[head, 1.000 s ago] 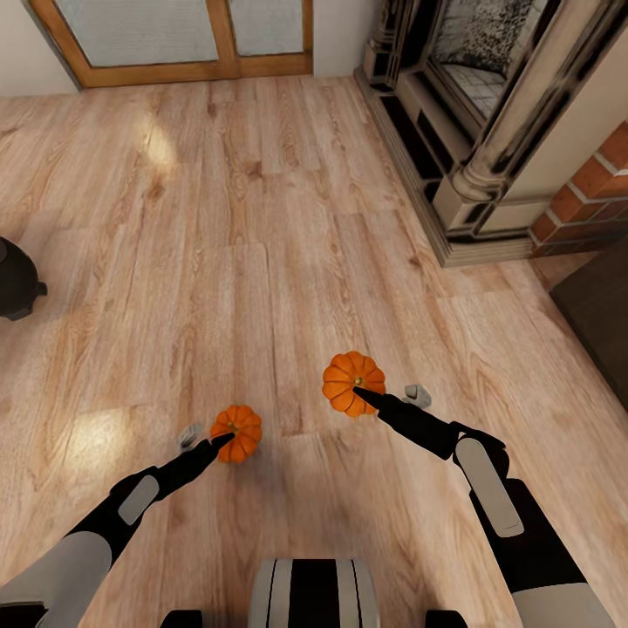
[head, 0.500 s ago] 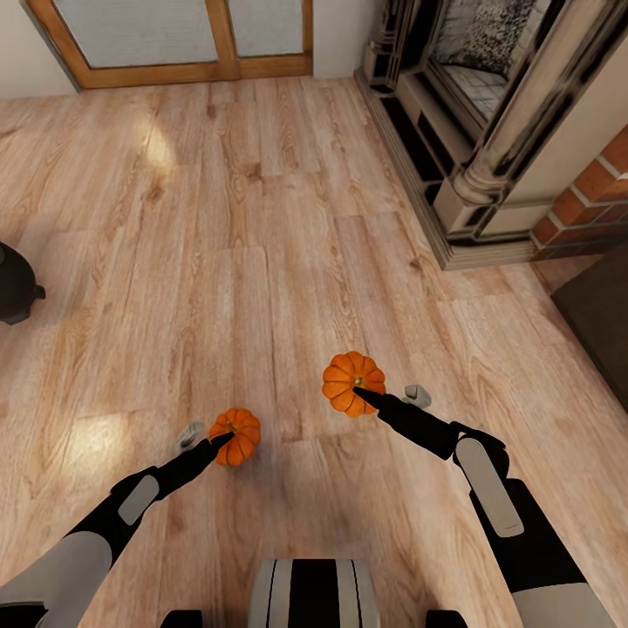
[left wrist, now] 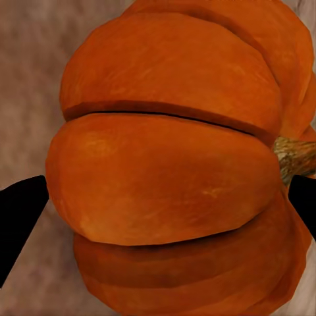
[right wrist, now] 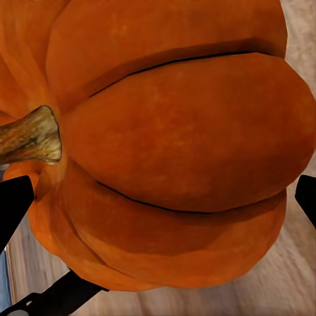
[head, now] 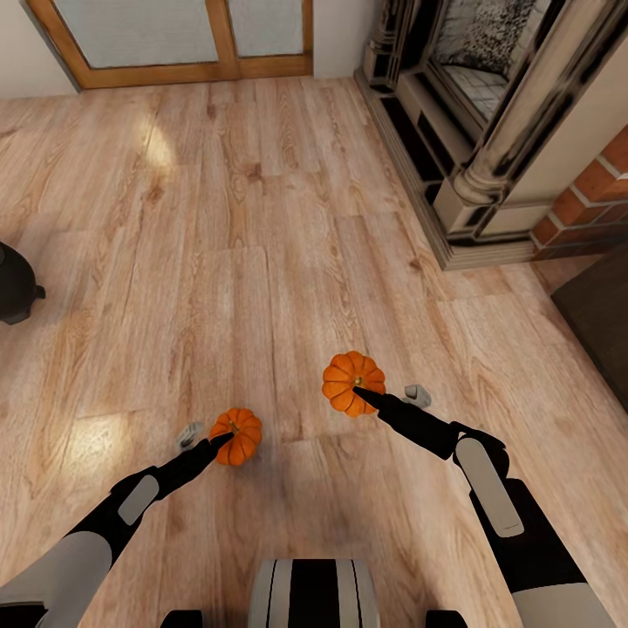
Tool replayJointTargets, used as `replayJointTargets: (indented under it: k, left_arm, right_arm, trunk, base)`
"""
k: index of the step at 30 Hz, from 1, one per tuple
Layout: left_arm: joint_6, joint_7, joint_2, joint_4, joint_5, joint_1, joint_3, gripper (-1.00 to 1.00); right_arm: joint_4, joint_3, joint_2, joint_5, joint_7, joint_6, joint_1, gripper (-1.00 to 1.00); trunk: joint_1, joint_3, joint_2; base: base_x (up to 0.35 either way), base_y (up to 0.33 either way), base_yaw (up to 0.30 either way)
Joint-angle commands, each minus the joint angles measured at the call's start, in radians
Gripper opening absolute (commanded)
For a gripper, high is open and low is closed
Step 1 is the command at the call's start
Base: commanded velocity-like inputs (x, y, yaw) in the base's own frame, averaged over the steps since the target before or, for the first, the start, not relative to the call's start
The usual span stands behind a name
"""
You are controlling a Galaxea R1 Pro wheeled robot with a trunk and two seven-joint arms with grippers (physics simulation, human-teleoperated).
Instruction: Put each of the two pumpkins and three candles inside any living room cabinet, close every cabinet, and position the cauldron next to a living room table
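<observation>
In the head view two orange pumpkins hang low over the plank floor. My left gripper [head: 223,435] is shut on the smaller pumpkin [head: 237,436]. My right gripper [head: 358,393] is shut on the larger pumpkin [head: 352,380]. The left wrist view has that pumpkin [left wrist: 164,178] wedged between the black fingertips [left wrist: 20,217], its stem toward one finger. In the right wrist view the other pumpkin [right wrist: 178,145] sits likewise between the fingertips [right wrist: 13,207]. The black cauldron [head: 12,283] stands on the floor at the far left edge. No candle, cabinet or table is in view.
An ornate fireplace [head: 471,131] with red brick [head: 593,196] beside it fills the upper right. Wood-framed glass doors [head: 174,39] close the far wall. A dark flat shape [head: 602,323] lies at the right edge. Open floor [head: 244,218] stretches ahead.
The left pumpkin and the cauldron sit a few pixels lower in the head view than a second ago. The right arm and its pumpkin have not moved.
</observation>
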Motion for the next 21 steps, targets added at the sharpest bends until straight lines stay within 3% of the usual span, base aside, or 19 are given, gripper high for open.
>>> replayJointTargets:
  k: [1,21]
  left_arm:
    - [0.008,-0.001,0.0,0.0,0.005,0.0,0.0,-1.0]
    - [0.009,-0.027,0.002,0.0,0.007,0.0,-0.002,-1.0]
  right_arm:
    - [0.0,0.0,0.0,0.0,0.003,0.003,0.0,-1.0]
    - [0.0,0.0,-0.001,-0.001,0.003,0.003,0.0,-1.0]
  trunk:
    - [0.0,-0.001,0.0]
    - [0.0,-0.001,0.0]
  base:
    - [0.0,0.0,0.0]
    - [0.0,0.0,0.0]
